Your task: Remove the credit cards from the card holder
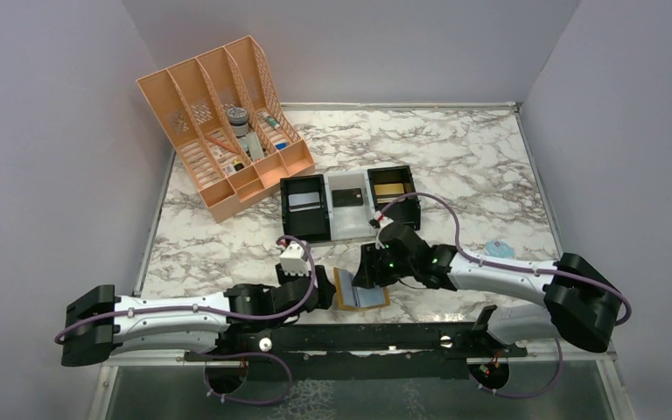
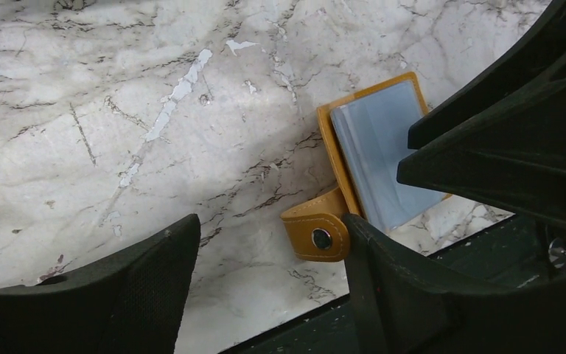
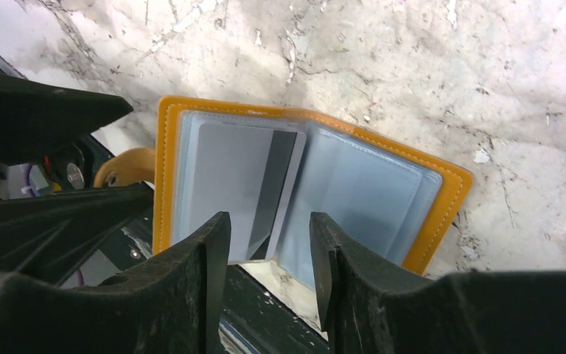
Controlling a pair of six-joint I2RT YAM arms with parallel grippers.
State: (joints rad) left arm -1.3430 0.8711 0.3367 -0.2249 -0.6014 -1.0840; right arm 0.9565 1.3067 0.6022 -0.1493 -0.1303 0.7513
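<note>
Now the card holder (image 3: 368,184) is lying open, its credit card (image 3: 228,184) reaching into the released right claw (image 3: 269,236) at lower centre; the left claw (image 2: 269,221) is gaping too.

The right gripper (image 1: 368,273) covers part of the card holder (image 1: 363,296) from above — the orange organizer (image 1: 258,185) holds indistinct small items.

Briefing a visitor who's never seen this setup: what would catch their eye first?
The mustard-tan card holder lies open at the table's near edge, a pale credit card with a dark stripe showing on one inner panel. Both grippers crowd it: the right gripper hangs open over that card, the left gripper open beside the snap tab. An orange desk organizer stands at back left.
</note>
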